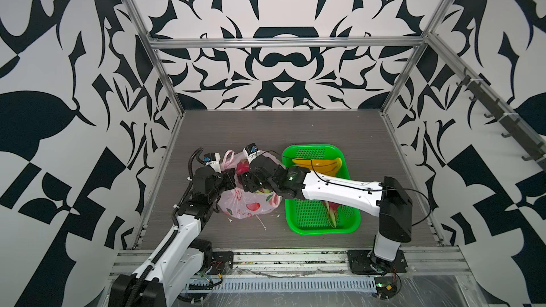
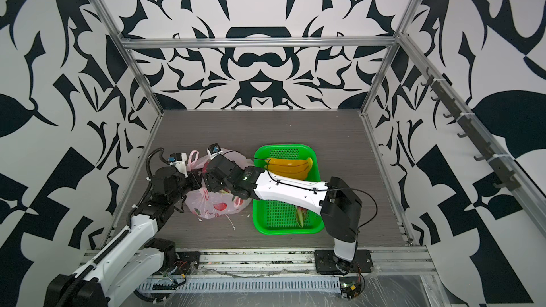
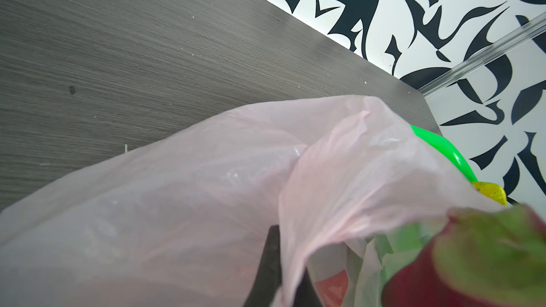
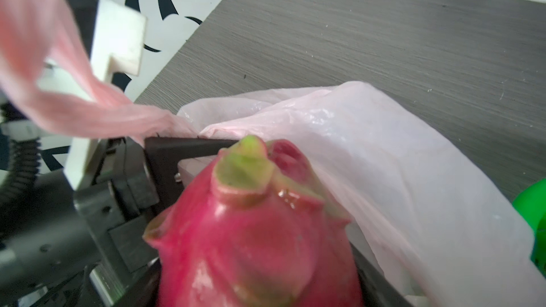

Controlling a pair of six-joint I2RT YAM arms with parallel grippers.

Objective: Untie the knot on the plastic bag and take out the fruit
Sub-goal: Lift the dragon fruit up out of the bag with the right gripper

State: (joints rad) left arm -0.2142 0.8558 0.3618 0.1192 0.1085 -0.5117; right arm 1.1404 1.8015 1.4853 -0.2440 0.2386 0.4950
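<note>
– Plastic first: what was the left gripper [image 1: 230, 181] doing?
– Its dark fingers [image 3: 270, 261] were pressed together on a fold of the bag [image 1: 251, 205], pinching thin, crinkled, see-through pink film at the rim. A twisted handle loop [image 1: 227, 159] stood free just beside it.
– And the bag itself?
– It lay slumped on the grey, wood-grained table [image 1: 295, 128], just left of the basket. Its mouth was open and red fruit prints showed on its near side.
– What sat in the mouth?
– A dragon fruit [image 4: 251, 231], glossy magenta and egg-shaped, with green-tipped scales. The pale film lay around and behind it. The right gripper [image 1: 247, 181] reached across the middle, and its fingers were closed around the fruit, kept wide apart by the round body.
– Further right?
– The basket [image 1: 325, 229] was bright green plastic, rectangular with rounded corners and a perforated floor. Bananas [image 1: 317, 165], smooth, curved and yellow, lay at its far end. The other dragon fruit [image 1: 332, 215] lay toward the near end, mostly hidden under the right arm, with only pointed pink-and-green scales showing.
</note>
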